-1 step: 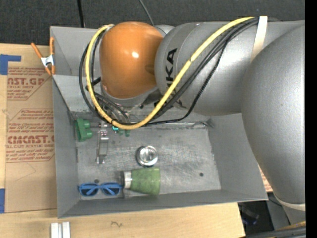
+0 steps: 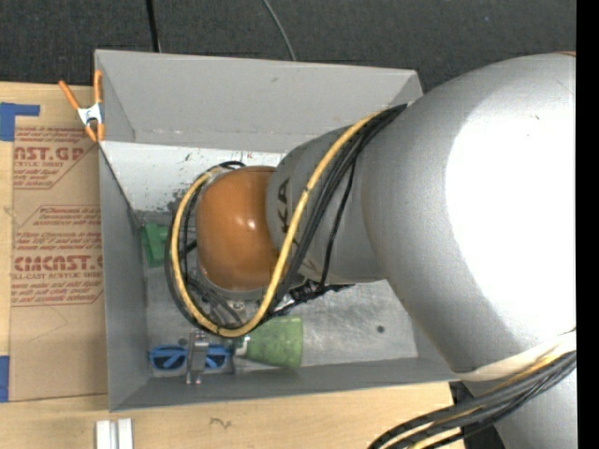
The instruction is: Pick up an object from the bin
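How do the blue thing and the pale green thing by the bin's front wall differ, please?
The blue thing is bright blue with dark patches; the pale green thing is speckled. The blue one is low and flat, the green one bulkier and tapering. Both lie along the front wall.

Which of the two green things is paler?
The cone-shaped one along the bin's bottom wall; the green piece by the left wall is darker.
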`<action>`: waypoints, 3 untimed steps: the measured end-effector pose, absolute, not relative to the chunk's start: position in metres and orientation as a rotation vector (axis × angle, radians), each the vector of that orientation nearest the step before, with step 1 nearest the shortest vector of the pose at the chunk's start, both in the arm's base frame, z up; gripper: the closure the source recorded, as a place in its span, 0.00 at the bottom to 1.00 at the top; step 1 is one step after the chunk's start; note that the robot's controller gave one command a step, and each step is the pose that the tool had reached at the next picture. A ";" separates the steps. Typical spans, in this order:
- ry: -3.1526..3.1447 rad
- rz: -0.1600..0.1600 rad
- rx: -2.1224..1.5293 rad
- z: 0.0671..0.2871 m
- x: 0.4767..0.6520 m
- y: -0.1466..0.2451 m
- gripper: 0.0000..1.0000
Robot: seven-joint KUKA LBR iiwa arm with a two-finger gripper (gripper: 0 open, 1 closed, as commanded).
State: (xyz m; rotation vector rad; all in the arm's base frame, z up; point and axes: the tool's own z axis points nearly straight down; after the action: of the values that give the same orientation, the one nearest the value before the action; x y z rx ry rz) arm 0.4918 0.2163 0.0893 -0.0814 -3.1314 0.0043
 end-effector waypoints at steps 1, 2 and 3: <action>-3.155 -0.005 -0.036 0.075 0.484 0.146 0.00; -3.155 -0.008 -0.027 0.076 0.483 0.150 1.00; -3.071 -0.001 0.687 0.197 0.510 0.146 1.00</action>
State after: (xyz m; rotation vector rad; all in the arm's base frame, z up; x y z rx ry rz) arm 0.5102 0.1465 0.1973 0.6868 -3.0713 -0.0012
